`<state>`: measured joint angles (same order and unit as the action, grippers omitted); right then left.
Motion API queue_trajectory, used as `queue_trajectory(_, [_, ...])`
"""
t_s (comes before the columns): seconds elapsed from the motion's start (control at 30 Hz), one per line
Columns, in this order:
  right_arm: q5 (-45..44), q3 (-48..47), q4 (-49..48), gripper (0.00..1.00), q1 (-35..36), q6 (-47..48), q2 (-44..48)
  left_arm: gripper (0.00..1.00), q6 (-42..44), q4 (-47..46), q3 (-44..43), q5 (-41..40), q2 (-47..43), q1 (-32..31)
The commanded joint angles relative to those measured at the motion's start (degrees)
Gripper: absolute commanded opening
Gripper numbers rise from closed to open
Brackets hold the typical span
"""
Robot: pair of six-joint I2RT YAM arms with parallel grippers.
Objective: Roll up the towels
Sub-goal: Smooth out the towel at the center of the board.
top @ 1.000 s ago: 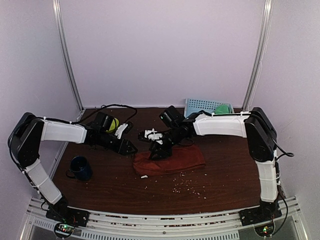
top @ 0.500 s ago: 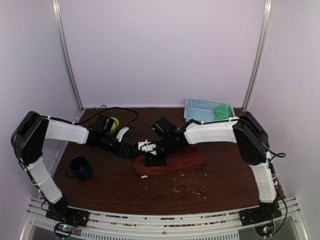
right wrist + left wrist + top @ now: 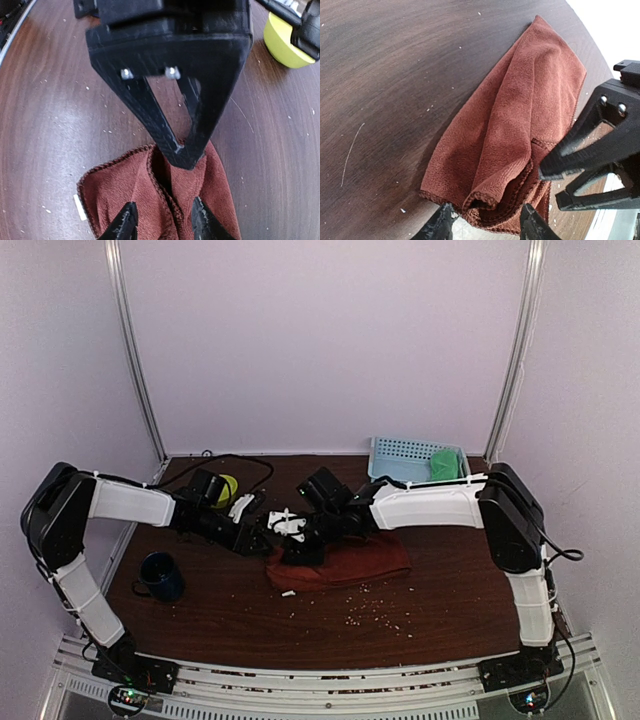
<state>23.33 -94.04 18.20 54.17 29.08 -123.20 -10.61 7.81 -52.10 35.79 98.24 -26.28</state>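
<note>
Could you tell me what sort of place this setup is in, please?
Most likely a robotics lab test booth: two arms bolted to a rail at the table edge, plain walls with metal posts, and props like a towel, basket and mug.

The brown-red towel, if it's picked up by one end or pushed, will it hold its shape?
Probably floppy: the brown-red towel lies in soft, uneven folds, so lifted by one end it would likely sag and unfold. It looks thin and light. Pushed, it would more likely bunch than slide on the table.
</note>
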Motion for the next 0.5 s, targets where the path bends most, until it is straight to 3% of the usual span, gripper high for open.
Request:
queue_trajectory(0.0, [-4.36,0.87,-1.26,0.4,0.14,-0.74,0.66,0.47,1.16,0.2,-0.45,-0.2,-2.14,0.42])
queue_trajectory(0.47, [-3.72,-0.24,0.06,0.35,0.15,-1.42,-1.74,0.45,0.33,-0.07,0.56,-1.41,-3.44,1.88])
